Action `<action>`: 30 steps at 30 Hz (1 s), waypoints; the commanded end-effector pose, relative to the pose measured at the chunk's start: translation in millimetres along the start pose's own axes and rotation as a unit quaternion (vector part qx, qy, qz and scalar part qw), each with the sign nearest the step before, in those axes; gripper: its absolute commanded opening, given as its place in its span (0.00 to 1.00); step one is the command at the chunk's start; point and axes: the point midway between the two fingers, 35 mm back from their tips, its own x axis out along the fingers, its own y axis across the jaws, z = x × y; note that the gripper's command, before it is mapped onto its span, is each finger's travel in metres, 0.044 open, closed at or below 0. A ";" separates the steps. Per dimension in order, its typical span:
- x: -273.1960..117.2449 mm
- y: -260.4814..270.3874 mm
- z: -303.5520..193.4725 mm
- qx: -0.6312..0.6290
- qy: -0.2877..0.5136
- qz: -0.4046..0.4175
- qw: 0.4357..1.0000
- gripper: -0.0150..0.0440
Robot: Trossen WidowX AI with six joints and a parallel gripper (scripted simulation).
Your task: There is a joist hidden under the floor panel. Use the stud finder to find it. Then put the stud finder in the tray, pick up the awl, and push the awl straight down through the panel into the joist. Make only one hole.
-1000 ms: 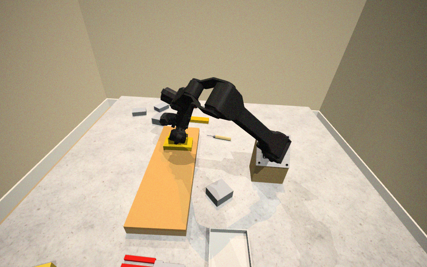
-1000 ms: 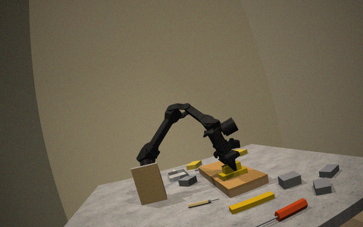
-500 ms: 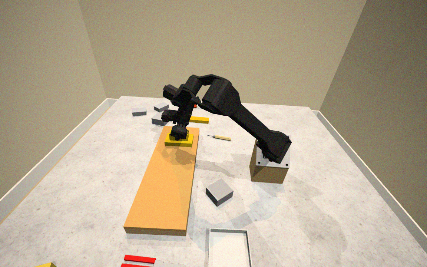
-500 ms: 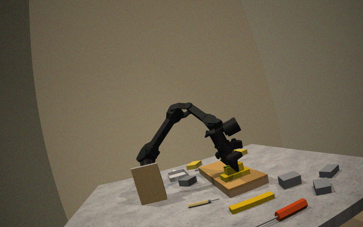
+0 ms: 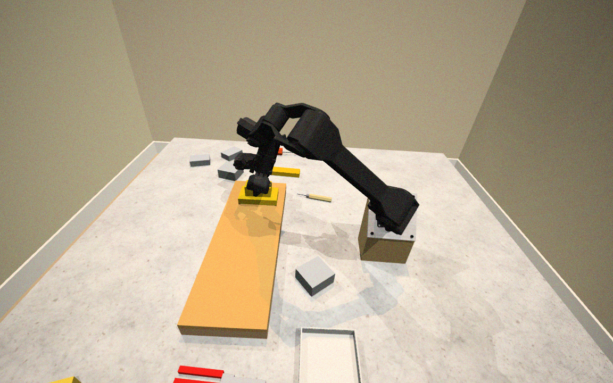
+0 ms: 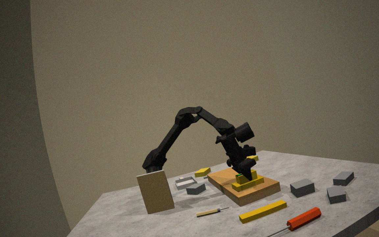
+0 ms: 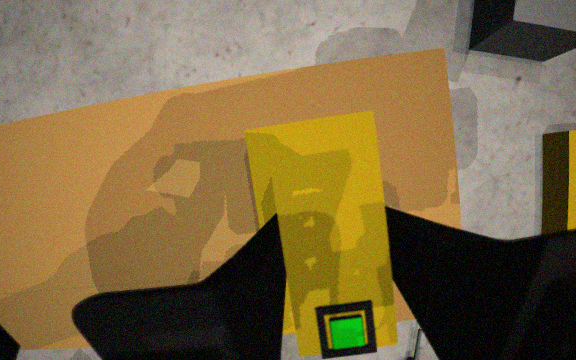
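Observation:
My gripper point(image 5: 258, 186) point(image 6: 248, 175) point(image 7: 322, 214) is shut on the yellow stud finder point(image 5: 257, 196) point(image 6: 247, 183) point(image 7: 328, 135), which sits at or just above the far end of the orange floor panel point(image 5: 232, 276) point(image 6: 261, 190) point(image 7: 28, 150). Its indicator square is lit green in the wrist view. The awl point(image 5: 319, 198) point(image 6: 208, 212), with a pale handle and thin shaft, lies on the table beside the panel. The white tray point(image 5: 357, 357) point(image 6: 176, 187) is near the front in the top view and holds nothing that I can see. The joist is hidden.
A grey block point(image 5: 315, 276) point(image 6: 195, 189) lies between panel and tray. Several grey blocks, a yellow bar point(image 5: 286, 172) point(image 6: 263, 211) and a red-handled screwdriver point(image 6: 304, 218) lie beyond the panel's far end. A red and grey object point(image 5: 200, 371) lies near the front.

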 end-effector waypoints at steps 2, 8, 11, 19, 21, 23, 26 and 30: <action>-0.2 -12.8 -1.2 0.001 0.000 -0.003 1.000 0.25; -0.5 -23.3 -1.1 0.001 0.000 -0.003 1.000 0.25; -0.6 -28.0 -1.1 0.000 0.000 -0.003 1.000 0.25; -0.8 -29.2 0.1 0.000 0.000 -0.001 1.000 0.25; -0.8 -29.2 0.1 0.000 0.000 -0.001 1.000 0.25; -0.8 -29.2 0.1 0.000 0.000 -0.001 1.000 0.25; -0.8 -29.2 0.1 0.000 0.000 -0.001 1.000 0.25; -9.6 -30.7 3.7 0.000 0.000 -0.002 1.000 0.25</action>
